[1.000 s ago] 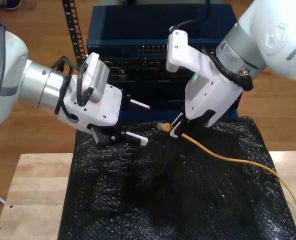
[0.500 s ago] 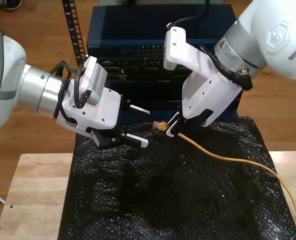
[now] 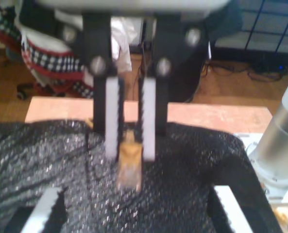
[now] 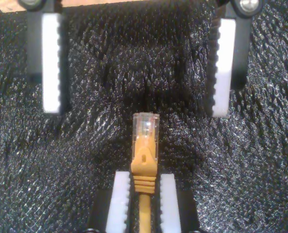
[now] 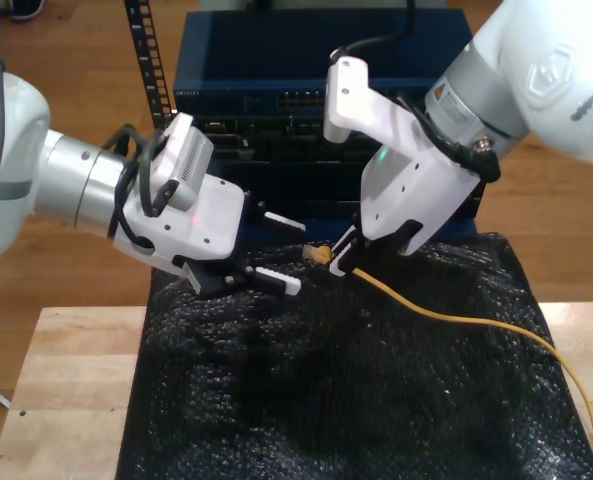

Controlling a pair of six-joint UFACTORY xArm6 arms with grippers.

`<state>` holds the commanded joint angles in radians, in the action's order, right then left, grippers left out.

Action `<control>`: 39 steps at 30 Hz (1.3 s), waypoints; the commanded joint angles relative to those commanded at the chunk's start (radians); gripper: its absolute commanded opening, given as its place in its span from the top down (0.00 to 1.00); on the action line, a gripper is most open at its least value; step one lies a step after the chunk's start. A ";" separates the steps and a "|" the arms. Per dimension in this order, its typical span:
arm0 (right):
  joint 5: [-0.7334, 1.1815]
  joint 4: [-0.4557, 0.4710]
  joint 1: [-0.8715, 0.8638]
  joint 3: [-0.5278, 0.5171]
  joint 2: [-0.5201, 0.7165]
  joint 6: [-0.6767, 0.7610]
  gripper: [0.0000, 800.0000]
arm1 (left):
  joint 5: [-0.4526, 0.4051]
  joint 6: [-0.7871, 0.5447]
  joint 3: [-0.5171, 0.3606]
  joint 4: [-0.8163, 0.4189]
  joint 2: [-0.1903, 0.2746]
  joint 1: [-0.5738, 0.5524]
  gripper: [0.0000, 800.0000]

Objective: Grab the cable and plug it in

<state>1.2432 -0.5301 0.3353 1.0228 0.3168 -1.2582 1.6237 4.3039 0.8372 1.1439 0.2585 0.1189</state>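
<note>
My first gripper is pinched on the cable just behind the plug, which sticks out past the white pads above the black bubble-wrap mat. In the exterior view it's the arm on that view's right, and the yellow cable runs from its jaws across the mat to that view's lower right. My second gripper is spread wide with nothing between its pads, facing the plug, with the blue rack unit behind both.
</note>
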 joint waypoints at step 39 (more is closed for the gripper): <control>-0.005 -0.006 0.017 0.003 -0.002 0.000 0.99 | -0.009 -0.023 -0.012 0.002 0.000 0.003 0.65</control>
<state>1.2386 -0.5363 0.3521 1.0259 0.3153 -1.2582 1.6145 4.2809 0.8249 1.1454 0.2585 0.1220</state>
